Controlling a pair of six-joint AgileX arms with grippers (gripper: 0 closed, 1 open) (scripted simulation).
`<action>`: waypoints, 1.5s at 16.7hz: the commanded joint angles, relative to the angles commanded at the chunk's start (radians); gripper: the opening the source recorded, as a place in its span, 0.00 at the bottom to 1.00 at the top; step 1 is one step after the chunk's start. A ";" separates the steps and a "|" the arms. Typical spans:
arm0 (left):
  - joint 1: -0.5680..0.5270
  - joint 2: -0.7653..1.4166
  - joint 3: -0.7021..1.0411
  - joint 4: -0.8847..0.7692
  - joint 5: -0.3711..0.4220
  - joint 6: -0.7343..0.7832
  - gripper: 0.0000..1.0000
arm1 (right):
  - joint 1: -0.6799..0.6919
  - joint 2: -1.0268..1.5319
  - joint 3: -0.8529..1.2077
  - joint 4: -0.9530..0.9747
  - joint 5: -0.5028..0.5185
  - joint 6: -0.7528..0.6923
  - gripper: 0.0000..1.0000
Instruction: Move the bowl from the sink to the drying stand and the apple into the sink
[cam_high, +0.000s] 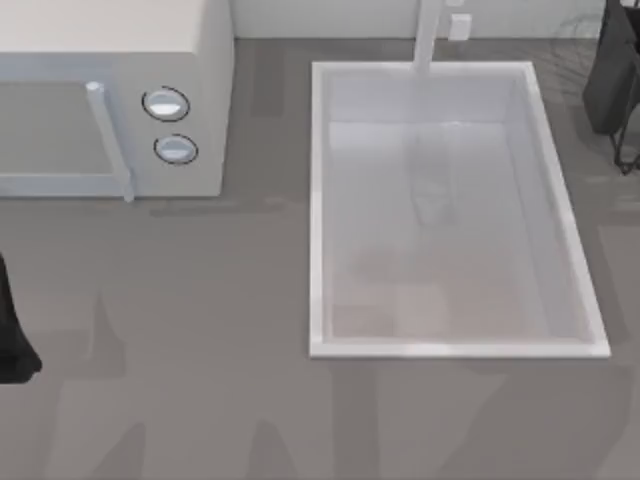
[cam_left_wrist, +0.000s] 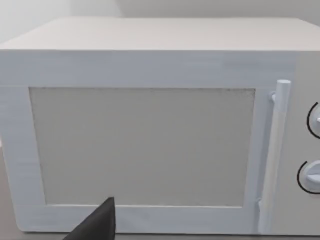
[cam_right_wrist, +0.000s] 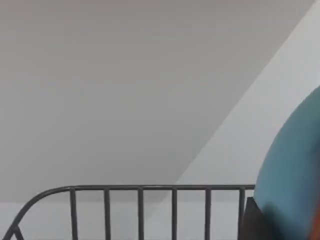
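While the left arm sits parked at the table's left edge, the bowl looms beside the drying stand, right gripper's grip impossible to tell.

White sink occupies the table's right half, tap post at its far rim. White microwave stands far left, two knobs on its front at the sink end. Dark arm parts sit at the left edge and far right corner.
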 joint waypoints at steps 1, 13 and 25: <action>0.000 0.000 0.000 0.000 0.000 0.000 1.00 | 0.000 0.000 0.000 0.000 0.000 0.000 0.38; 0.000 0.000 0.000 0.000 0.000 0.000 1.00 | 0.000 0.000 0.000 0.000 0.000 0.000 1.00; 0.000 0.000 0.000 0.000 0.000 0.000 1.00 | 0.037 -0.220 -0.105 -0.087 0.029 0.006 1.00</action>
